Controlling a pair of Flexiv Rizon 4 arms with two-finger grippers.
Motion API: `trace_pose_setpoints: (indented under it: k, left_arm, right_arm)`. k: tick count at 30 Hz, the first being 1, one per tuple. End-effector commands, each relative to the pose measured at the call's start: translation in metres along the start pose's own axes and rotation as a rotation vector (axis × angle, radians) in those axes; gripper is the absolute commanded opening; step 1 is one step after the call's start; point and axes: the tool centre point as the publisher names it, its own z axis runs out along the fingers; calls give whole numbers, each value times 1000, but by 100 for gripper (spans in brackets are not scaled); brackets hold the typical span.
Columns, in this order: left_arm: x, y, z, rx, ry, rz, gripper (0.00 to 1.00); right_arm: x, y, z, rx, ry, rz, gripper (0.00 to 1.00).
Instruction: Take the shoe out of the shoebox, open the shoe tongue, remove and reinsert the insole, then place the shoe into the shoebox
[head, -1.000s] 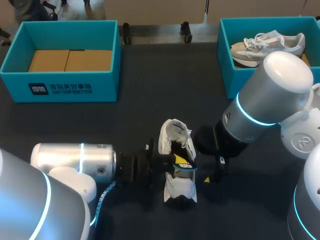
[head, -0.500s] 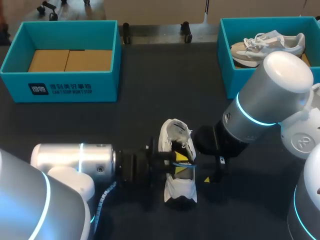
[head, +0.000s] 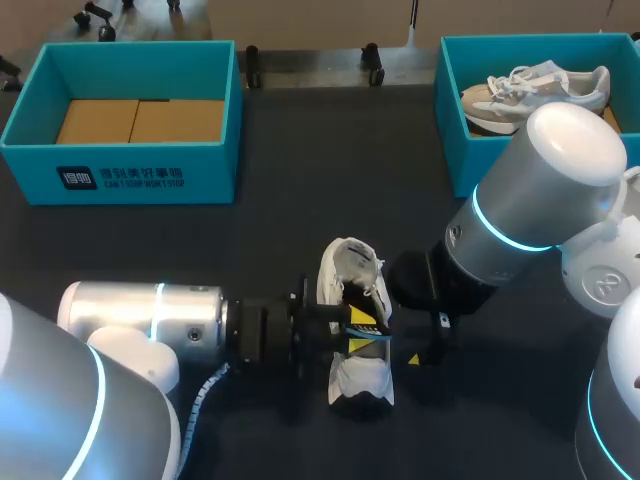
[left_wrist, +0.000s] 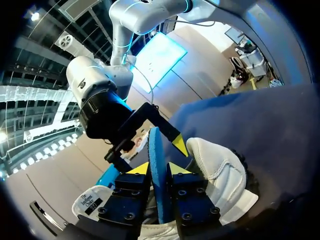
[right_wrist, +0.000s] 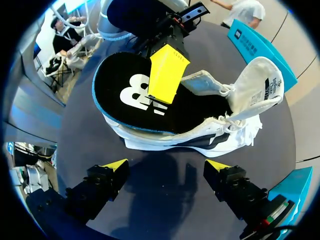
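Our left arm has drawn back a touch toward the table's (head: 280, 200) left edge. Head view: the white shoe (head: 360, 378) lies near the near edge, middle, our left gripper (head: 361, 336) over its opening. Left wrist view: that gripper's jaws stand narrow, pinching the blue-rimmed insole (left_wrist: 154, 150) edgewise. Right wrist view: our right gripper (right_wrist: 166, 166) gapes (yellow tips well apart), the shoe just ahead, insole tilted up out of it.

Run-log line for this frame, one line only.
left claw: shut on insole | right claw: open, beside shoe | shoe: on table
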Motion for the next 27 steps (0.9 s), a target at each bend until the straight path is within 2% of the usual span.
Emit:
trace_pose_setpoints:
  k: [1, 3, 9, 17, 22, 23, 24, 27]
  left_arm:
    - [-1, -1, -1, 2, 6, 2, 12]
    - [0, -1, 0, 4, 8, 22, 0]
    - [6, 8, 0, -19, 14, 97, 0]
    - [1, 24, -1, -76, 1, 149, 0]
    - [0, 23, -3, -79, -3, 138, 0]
    - [0, 22, -4, -72, -3, 125, 13]
    - [-1, 20, -5, -66, -5, 119, 21]
    - [-1, 14, -8, -47, -4, 94, 31]
  right_arm:
    - [1, 0, 1, 0, -3, 0, 100]
    - [1, 0, 1, 0, -3, 0, 100]
    - [1, 0, 1, 0, -3, 0, 100]
    - [1, 0, 1, 0, -3, 0, 100]
    - [1, 0, 1, 0, -3, 0, 100]
    - [1, 0, 1, 0, -3, 0, 100]
    - [1, 0, 1, 0, -3, 0, 100]
    - [1, 0, 1, 0, -3, 0, 100]
